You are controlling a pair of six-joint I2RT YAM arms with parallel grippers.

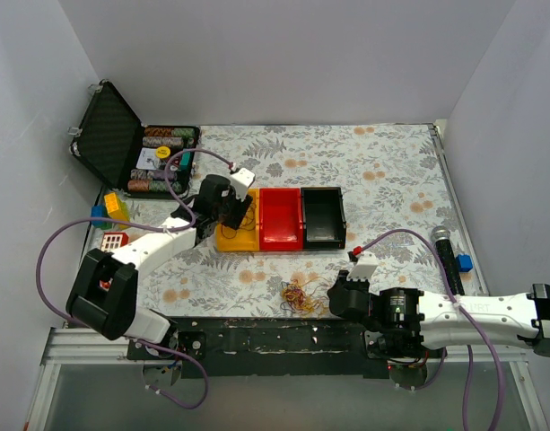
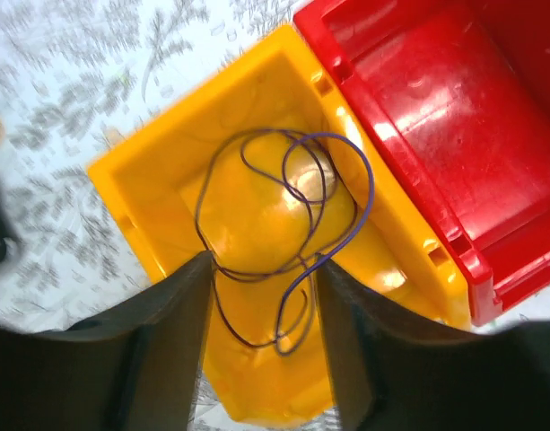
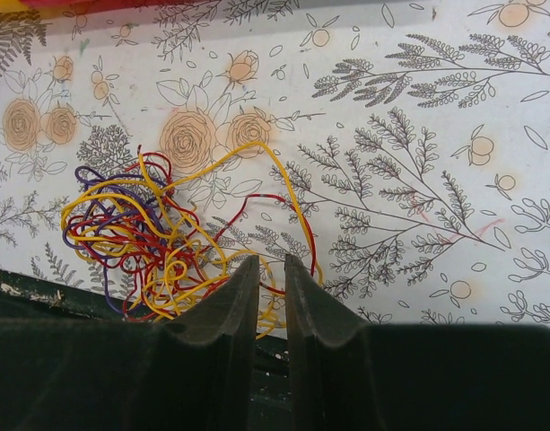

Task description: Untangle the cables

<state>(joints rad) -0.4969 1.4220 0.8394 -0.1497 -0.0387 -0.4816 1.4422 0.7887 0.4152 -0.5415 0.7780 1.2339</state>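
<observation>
The cables (image 3: 140, 233) are lying just left of the right gripper (image 3: 270, 260), whose fingers (image 3: 230, 314) are standing narrowly apart, apparently pinching nothing (the left gripper (image 2: 261, 260) is hovering spread over a purple wire (image 2: 369, 189) in the yellow bin (image 2: 149, 162)).

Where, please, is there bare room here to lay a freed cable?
Widest free patch: the cloth behind the three bins, from the black case to the right edge. Also free: between the black bin and the microphone. Crowded: the left edge by the blocks, and the near edge around the cable tangle.
</observation>
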